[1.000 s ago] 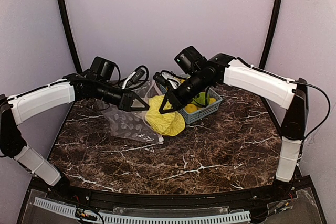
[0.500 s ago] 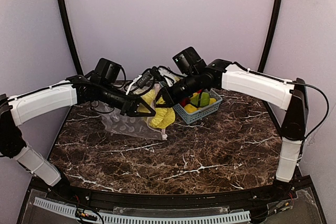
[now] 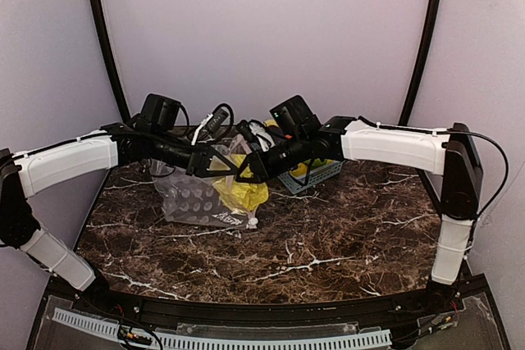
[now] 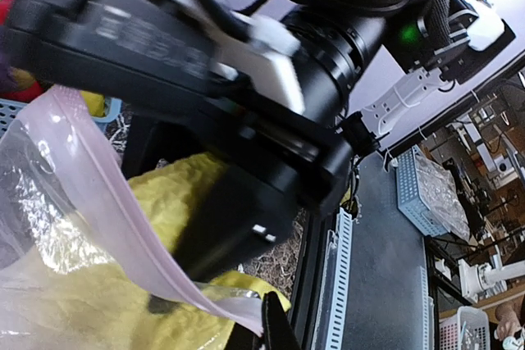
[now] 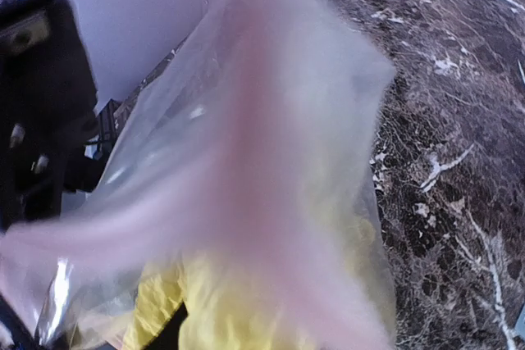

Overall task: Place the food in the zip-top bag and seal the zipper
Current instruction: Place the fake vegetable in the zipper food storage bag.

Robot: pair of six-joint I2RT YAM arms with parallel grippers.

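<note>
From above, the zip-top bag (image 3: 193,201) stands raised on the marble bench (image 3: 328,235) with the yellow cabbage (image 3: 239,194) at its mouth. The left gripper (image 3: 223,168) and right gripper (image 3: 246,174) meet there, and the blue basket (image 3: 320,171) sits behind. In the left wrist view, the pink zipper (image 4: 107,194) runs down into the left gripper's closed fingertips. The right wrist view is blurred plastic over yellow, and the right gripper is partly open.
</note>
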